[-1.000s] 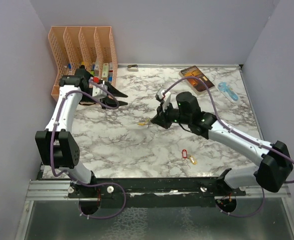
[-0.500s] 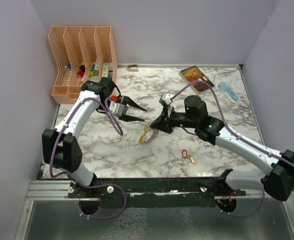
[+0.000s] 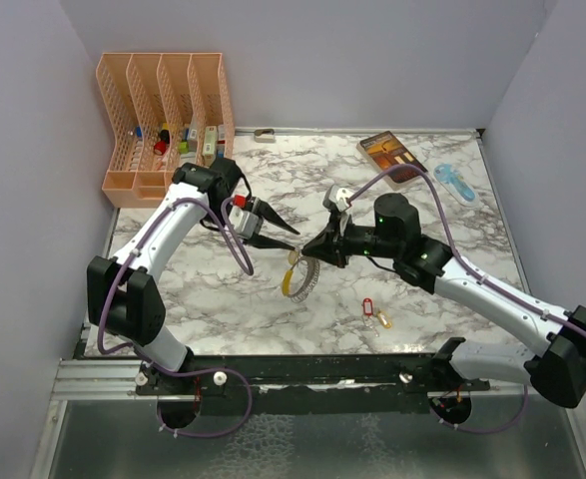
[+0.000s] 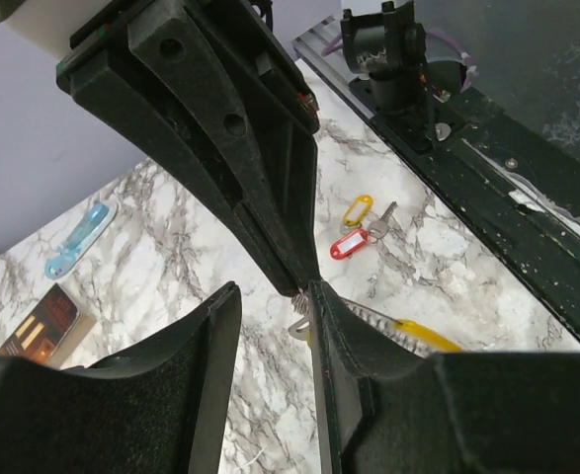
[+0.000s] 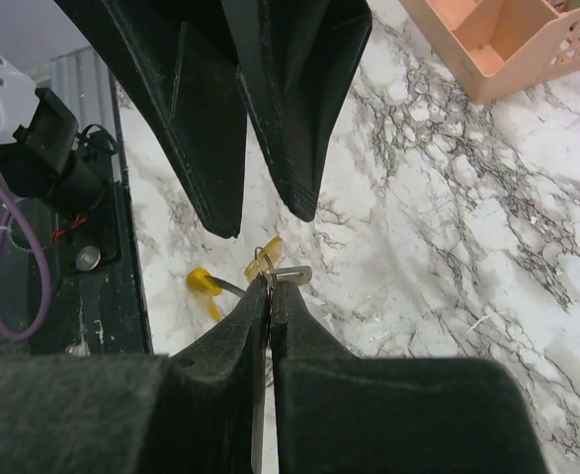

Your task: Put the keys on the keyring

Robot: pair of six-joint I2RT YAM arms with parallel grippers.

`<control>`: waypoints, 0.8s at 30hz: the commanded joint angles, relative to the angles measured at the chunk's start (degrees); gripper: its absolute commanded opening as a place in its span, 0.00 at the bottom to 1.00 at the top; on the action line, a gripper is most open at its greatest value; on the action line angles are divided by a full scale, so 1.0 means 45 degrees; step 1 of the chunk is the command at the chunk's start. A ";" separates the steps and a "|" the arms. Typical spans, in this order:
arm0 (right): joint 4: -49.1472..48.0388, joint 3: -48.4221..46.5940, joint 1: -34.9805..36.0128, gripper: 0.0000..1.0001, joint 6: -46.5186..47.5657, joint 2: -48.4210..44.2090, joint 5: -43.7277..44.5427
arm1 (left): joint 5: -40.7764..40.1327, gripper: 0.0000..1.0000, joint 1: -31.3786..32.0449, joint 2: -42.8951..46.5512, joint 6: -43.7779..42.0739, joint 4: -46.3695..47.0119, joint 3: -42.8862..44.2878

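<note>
1. Keyring (image 3: 297,280) is hanging above the middle of the marble table (image 3: 223,299), and we are seeing its yellow segment low on the loop.
2. Our right gripper (image 3: 305,253) is pinching the keyring at its top with jaws pressed together. A small silver key (image 5: 291,274) with a yellowish tag is dangling at the pinch.
3. Our left gripper (image 3: 292,240) is hovering just beside the right gripper's tip, jaws parted and gripping nothing.
4. Two keys (image 3: 375,315), tagged red and yellow, are lying together near the table's front edge, well apart from both grippers.
5. We are also seeing an orange rack (image 3: 163,110) standing at the far left corner.
</note>
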State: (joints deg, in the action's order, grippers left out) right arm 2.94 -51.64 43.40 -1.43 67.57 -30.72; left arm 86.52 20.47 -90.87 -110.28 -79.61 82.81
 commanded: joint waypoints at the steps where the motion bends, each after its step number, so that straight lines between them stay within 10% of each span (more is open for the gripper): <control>1: -0.0745 0.0145 -0.0001 0.01 -0.0091 -0.0458 0.0368 | -0.0651 0.34 0.0275 0.0183 0.0319 -0.0207 0.0065; 24: -0.0738 0.0049 0.0005 0.01 -0.0229 -0.0767 0.0154 | -0.1121 0.19 0.0802 -0.0347 0.0387 -0.0199 0.0098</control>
State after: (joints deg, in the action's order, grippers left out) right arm 2.20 -50.94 43.40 -1.91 65.23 -29.87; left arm 82.19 23.68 -91.46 -108.68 -79.59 82.26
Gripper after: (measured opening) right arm 0.025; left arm 0.209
